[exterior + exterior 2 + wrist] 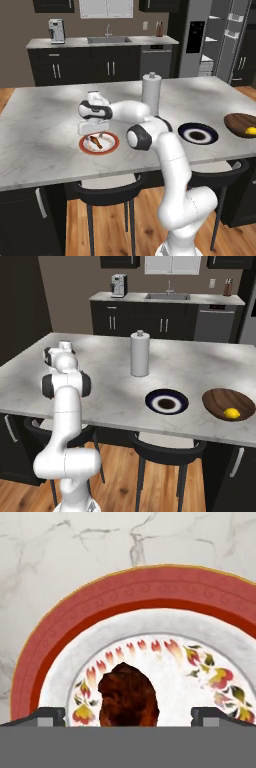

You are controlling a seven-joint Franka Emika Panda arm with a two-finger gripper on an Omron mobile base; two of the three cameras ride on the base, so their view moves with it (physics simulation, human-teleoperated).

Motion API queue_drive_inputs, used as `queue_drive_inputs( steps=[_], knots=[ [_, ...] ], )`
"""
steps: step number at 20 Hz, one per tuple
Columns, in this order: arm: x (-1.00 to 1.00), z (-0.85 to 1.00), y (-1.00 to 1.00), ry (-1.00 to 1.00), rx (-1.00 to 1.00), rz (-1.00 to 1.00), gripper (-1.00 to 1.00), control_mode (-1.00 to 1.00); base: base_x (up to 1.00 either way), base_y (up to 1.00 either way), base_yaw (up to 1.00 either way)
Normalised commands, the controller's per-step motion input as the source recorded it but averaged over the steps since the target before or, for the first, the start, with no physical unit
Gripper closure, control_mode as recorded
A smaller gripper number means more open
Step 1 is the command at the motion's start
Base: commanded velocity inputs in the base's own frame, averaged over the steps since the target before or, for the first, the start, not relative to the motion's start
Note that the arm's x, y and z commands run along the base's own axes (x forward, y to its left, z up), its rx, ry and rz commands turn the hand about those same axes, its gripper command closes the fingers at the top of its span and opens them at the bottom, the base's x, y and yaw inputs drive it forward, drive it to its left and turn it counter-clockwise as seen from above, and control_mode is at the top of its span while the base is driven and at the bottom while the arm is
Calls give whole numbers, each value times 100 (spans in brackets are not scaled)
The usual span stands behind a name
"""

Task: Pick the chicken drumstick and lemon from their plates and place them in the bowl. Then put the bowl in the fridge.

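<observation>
Spread jaws over drumstick (128,696) on red-rimmed plate (113,145), marble island (45,130), dark cabinets behind

A home kitchen is shown: a marble island (45,130) with stools (107,192), dark cabinets (75,65), a sink (108,39), a coffee machine (56,30), and a steel fridge (200,40).

drumstick (95,142) brown, on red-rim plate (112,148) | lemon (231,413) in wood bowl (220,397) | navy plate (156,396) bare
</observation>
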Motion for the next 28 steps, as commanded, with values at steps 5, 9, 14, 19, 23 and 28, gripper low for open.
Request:
queue_drive_inputs(
  steps=[5, 9, 14, 19, 23, 28],
  knots=[
    [-5, -7, 2, 0, 0, 0, -100, -100, 0, 0, 0],
    [-25, 0, 0, 0, 0, -3, -100, -100, 0, 0, 0],
    [-29, 0, 0, -2, 0, -3, -100, -100, 0, 0, 0],
    [-26, -8, -7, -1, 0, -5, -100, -100, 0, 0, 0],
    [-4, -19, -14, -1, 0, -4, -100, -100, 0, 0, 0],
    [1, -15, -11, -1, -3, -1, -100, -100, 0, 0, 0]
  ],
)
